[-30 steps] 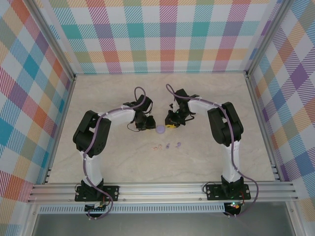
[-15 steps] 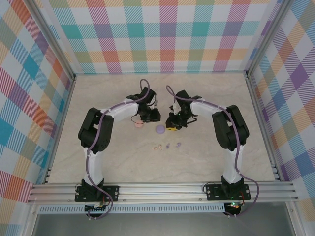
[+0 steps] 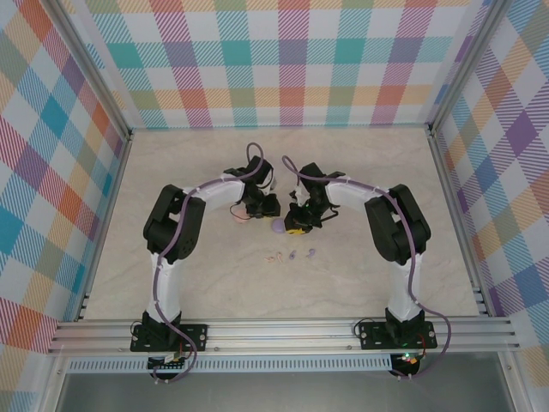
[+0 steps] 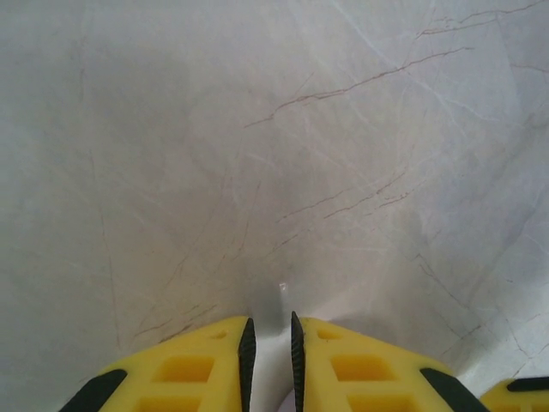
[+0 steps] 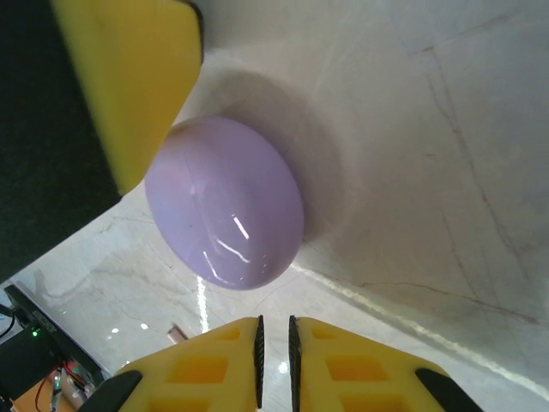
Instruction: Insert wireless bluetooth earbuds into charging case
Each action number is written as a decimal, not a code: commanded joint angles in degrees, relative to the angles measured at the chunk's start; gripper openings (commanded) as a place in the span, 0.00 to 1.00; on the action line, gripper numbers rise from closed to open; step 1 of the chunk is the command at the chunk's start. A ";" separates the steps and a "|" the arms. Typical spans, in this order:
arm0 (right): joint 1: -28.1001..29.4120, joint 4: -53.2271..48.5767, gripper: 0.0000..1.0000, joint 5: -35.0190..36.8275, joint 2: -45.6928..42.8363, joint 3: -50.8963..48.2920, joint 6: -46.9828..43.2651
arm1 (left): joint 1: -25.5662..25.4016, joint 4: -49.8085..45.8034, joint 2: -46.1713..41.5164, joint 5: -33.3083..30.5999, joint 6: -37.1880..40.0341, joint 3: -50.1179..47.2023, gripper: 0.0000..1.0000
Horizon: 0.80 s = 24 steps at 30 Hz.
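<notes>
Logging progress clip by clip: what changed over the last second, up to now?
The left gripper shifted rightward and slightly away from the bases, uncovering a pink case. The right gripper edged left toward the lilac case. Both are shut and hold nothing. The lilac case stayed about where it was, and the earbuds stayed put.

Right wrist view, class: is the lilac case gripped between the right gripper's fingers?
No, the lilac case lies on the table ahead of the shut right gripper.
</notes>
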 commanded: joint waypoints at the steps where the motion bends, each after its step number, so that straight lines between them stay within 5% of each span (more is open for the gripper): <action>1: 0.10 -0.03 0.20 0.75 1.81 1.68 1.31 | 0.32 -2.79 -2.57 0.47 -0.40 -3.20 0.21; 15: 0.19 -0.55 0.20 2.55 4.16 4.82 2.38 | 0.14 -2.42 -6.65 -0.96 -1.41 -7.27 0.21; 24: -0.22 -2.24 0.21 7.73 0.85 3.80 1.80 | 0.14 -4.84 -9.34 -7.62 -2.91 -7.44 0.27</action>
